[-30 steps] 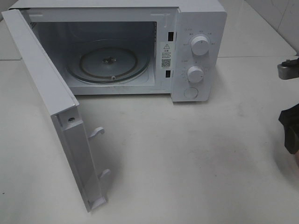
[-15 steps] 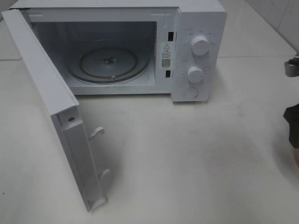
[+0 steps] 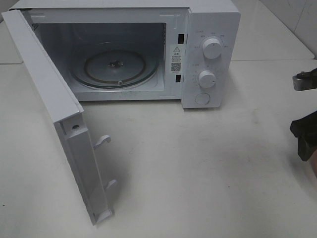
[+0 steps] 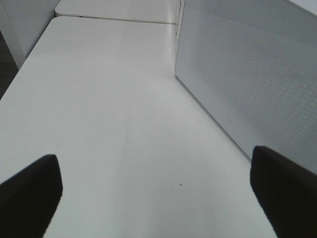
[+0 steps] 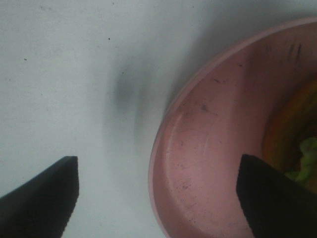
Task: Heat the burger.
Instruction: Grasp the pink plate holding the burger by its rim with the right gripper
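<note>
The burger (image 5: 290,134) shows only in the right wrist view, as a sliver of golden bun and green lettuce at the picture's edge. It sits on a shallow pink plate (image 5: 213,148). My right gripper (image 5: 158,198) is open over the plate's rim, one finger above the plate's inside and the other above the bare table. In the high view only a dark part of the right arm (image 3: 305,136) and a sliver of the plate show at the right edge; the burger lies outside that view. My left gripper (image 4: 153,193) stands wide open over bare table beside the outer face of the microwave's open door.
The white microwave (image 3: 208,49) stands at the back of the table. Its door (image 3: 54,114) is swung fully out toward the front left. The glass turntable (image 3: 116,67) inside carries nothing. Two knobs and a button sit on its right panel.
The right arm slid out toward the right edge of the high view, then came back a little to the left. The microwave and its door have not moved.
</note>
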`<state>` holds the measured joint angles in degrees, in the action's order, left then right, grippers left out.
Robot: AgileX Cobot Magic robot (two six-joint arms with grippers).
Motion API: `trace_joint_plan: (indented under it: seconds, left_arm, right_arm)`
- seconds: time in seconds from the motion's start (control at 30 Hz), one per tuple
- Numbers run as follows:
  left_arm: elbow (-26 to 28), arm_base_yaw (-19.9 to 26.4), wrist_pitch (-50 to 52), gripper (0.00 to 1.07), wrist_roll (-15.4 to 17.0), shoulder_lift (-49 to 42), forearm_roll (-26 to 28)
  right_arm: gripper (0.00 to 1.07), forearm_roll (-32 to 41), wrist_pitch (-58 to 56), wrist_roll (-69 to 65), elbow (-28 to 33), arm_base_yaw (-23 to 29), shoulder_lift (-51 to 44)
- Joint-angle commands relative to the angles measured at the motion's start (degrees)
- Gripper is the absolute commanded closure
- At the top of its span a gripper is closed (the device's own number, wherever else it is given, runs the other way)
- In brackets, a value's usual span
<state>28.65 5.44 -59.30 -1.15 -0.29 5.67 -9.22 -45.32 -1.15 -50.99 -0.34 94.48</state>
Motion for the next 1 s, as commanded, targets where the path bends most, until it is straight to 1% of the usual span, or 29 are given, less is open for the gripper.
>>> trace_joint_plan:
  seconds: [0.03,0.13,0.2,0.33,0.5,0.67,1.0]
  left_arm:
    - [-0.2,-0.2,0.5,0.09,0.3,-1.4,0.2]
    - [-0.2,-0.2,0.5,0.09,0.3,-1.4,0.2]
    - [-0.2,-0.2,0.5,0.09,0.3,-1.4,0.2]
    - [-0.2,-0.2,0.5,0.09,0.3,-1.4,0.2]
    - [-0.2,-0.2,0.5,0.09,0.3,-1.4,0.2]
    - [-0.2,-0.2,0.5,0.09,0.3,-1.4,0.2]
    - [-0.2,-0.2,0.5,0.09,0.3,-1.4,0.2]
  right_arm:
    - [0.25,-1.1,0.8,-1.0,0.2,-0.3,0.7]
    - [0.26,-1.1,2.7,-1.1,1.5,-0.3,1.1]
    - [0.26,-0.9,5.7,-1.8,3.4,-1.7,1.1]
    - [0.27,-0.9,7.6,-1.8,5.4,-3.1,1.1]
    - [0.27,-0.9,11.4,-1.8,7.2,-3.3,1.1]
    - [0.27,-0.9,12.3,-2.3,7.6,-4.3,3.4]
    - [0.28,-0.9,14.7,-2.3,7.6,-4.3,6.4]
